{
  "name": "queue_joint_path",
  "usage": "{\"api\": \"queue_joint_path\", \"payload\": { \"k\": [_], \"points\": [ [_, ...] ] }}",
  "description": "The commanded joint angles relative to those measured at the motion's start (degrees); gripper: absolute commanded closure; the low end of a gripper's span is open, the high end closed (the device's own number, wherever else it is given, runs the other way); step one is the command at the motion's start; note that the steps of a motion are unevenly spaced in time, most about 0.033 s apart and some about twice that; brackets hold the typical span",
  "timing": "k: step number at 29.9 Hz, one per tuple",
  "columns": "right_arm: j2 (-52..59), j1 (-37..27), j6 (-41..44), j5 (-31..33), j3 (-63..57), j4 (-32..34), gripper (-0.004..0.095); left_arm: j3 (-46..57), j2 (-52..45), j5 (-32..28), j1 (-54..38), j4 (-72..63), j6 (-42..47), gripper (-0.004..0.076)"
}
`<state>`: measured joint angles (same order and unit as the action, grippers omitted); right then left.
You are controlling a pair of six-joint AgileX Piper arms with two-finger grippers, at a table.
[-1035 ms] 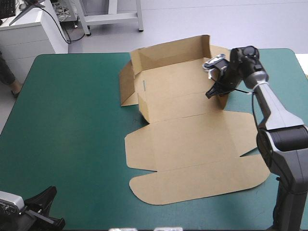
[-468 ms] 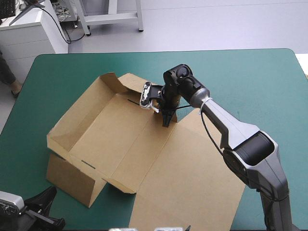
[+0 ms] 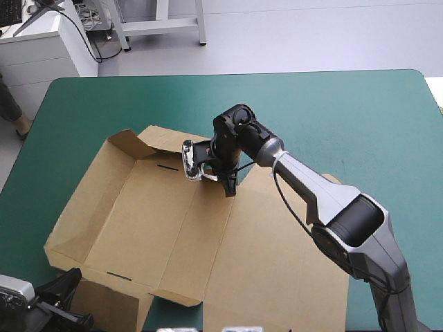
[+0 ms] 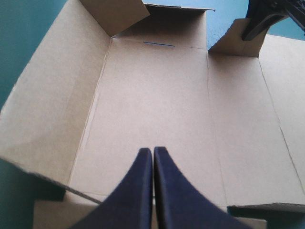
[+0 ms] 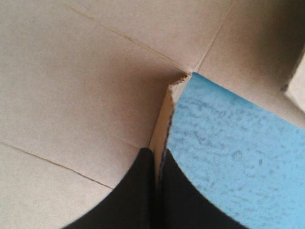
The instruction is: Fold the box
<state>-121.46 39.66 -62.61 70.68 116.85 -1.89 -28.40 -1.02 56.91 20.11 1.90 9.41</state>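
The desk (image 3: 346,117) with its teal-green cover carries a large brown cardboard box (image 3: 159,221), mostly flat across the near left and middle, with its left and far walls partly raised. The right gripper (image 3: 230,188) pinches a small upright flap at the box's far side. The left gripper (image 4: 153,152) hangs over the box's near edge, its 2 black fingers pressed together and empty.

My right arm (image 3: 311,190) stretches forward and to the left, wrist bent down, right gripper (image 3: 229,191) pinching the box (image 3: 152,221). My left gripper (image 4: 153,150) hangs low, fingers pressed together.
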Motion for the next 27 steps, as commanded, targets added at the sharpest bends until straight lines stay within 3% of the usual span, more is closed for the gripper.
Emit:
{"api": "queue_joint_path", "payload": {
  "k": [1,10,15,19,23,27],
  "points": [
    [1.9,-0.1,-6.6,0.1,2.0,2.6,0.0927,-1.3,0.9,-4.2,-0.1,0.1,0.3,0.0732],
    [-1.9,-0.1,-3.6,-1.8,2.1,6.8,0.0927,-1.3,0.9,-4.3,-0.1,0.2,0.3,0.0732],
    [-1.9,-0.1,0.3,-7.6,2.1,8.6,0.0912,-1.3,0.9,-4.3,-0.1,0.2,0.3,0.0732],
    [-1.9,-0.1,1.2,-8.3,2.9,8.7,0.075,-1.3,0.9,-4.3,-0.1,0.2,0.3,0.0732],
    [-1.9,-0.1,5.1,-5.4,6.6,8.8,0.0483,-1.3,0.9,-4.3,-0.1,0.2,0.3,0.0732],
    [-1.9,-0.1,8.9,0.1,12.0,8.9,0.0403,-1.3,0.9,-4.3,-0.1,0.2,0.3,0.0732]
  ]
}}
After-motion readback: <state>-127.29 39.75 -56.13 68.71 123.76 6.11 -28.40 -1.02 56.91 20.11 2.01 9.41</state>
